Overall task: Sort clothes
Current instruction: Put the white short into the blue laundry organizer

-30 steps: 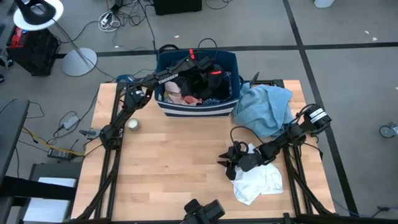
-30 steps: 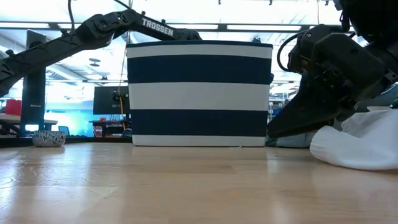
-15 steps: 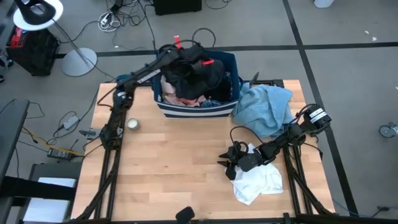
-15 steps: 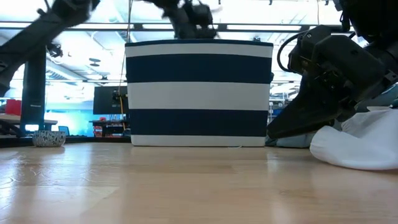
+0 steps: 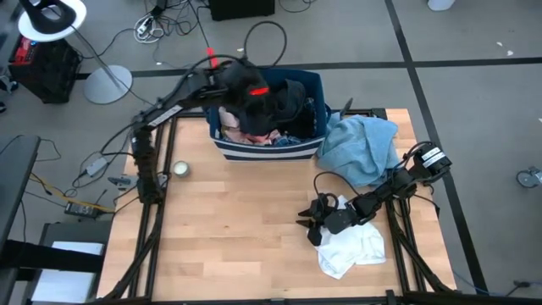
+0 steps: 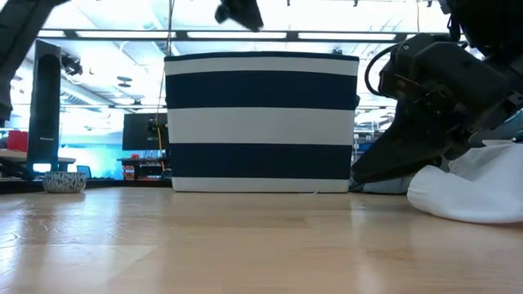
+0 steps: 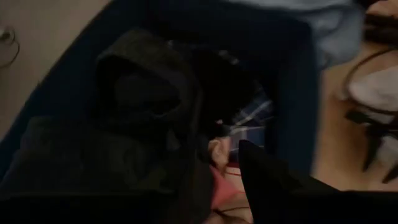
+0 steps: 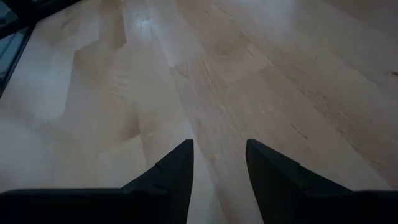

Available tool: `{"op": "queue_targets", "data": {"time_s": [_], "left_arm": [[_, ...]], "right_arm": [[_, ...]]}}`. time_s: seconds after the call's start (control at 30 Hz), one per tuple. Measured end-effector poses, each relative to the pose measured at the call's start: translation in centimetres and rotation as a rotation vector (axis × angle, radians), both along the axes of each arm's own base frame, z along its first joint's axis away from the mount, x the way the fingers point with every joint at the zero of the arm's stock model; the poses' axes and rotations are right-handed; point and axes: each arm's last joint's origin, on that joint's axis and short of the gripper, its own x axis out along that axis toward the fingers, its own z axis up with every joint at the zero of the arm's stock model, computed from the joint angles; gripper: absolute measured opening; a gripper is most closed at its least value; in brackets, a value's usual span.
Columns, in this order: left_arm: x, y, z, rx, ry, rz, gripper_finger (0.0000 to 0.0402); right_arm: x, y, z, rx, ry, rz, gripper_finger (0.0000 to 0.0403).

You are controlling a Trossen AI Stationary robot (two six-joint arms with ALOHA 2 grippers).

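Observation:
The navy and white striped bin (image 5: 262, 151) stands at the table's far edge, full of clothes. Above it my left gripper (image 5: 247, 85) is raised and part open over a black garment (image 5: 278, 100); that dark cloth (image 7: 143, 106) fills much of the left wrist view. Pink cloth (image 5: 241, 127) and blue plaid cloth (image 7: 249, 118) lie in the bin below. A light blue garment (image 5: 360, 148) is heaped to the right of the bin. My right gripper (image 5: 309, 222) rests low and open beside a white garment (image 5: 351, 246), nothing between its fingers. My left gripper holds nothing, coming from above and slanting down. The black cloth touches neither finger. It lies below the gripper, slack, in the bin.
A small round object (image 5: 179, 169) sits on the table left of the bin. The bare wooden tabletop (image 5: 246, 220) lies between the bin and the near edge. In the low view the bin (image 6: 261, 122) stands in front of the clothes inside it.
My left gripper has risen out of the bin, tipping as it went. The black garment has stayed in the bin.

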Motion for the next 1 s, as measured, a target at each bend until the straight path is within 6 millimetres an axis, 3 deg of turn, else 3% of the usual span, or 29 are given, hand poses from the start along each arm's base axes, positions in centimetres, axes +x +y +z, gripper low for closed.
{"op": "queue_targets", "data": {"time_s": [0.2,0.37,0.6,0.8,1.0], "left_arm": [[-2.6,-3.5,2.0,0.031,-0.118,-0.082,0.0127],[-6.0,-5.9,1.1,0.028,-0.256,-0.098,0.0127],[-11.5,-9.1,-3.1,0.003,-0.397,-0.116,0.0127],[-16.0,-10.8,-7.6,-0.032,-0.553,-0.157,0.0127],[-18.3,-11.8,-12.8,-0.093,-0.624,-0.17,0.0127]], "right_arm": [[-0.1,0.1,0.5,0.009,-0.016,0.006,0.0148],[-0.1,0.1,1.3,0.015,-0.039,0.012,0.0148],[-0.5,-0.1,2.7,0.02,-0.056,0.022,0.0148],[-2.1,-0.3,5.2,0.066,-0.042,0.034,0.0144],[-4.8,-0.6,8.0,0.108,-0.028,0.047,0.0123]]}}
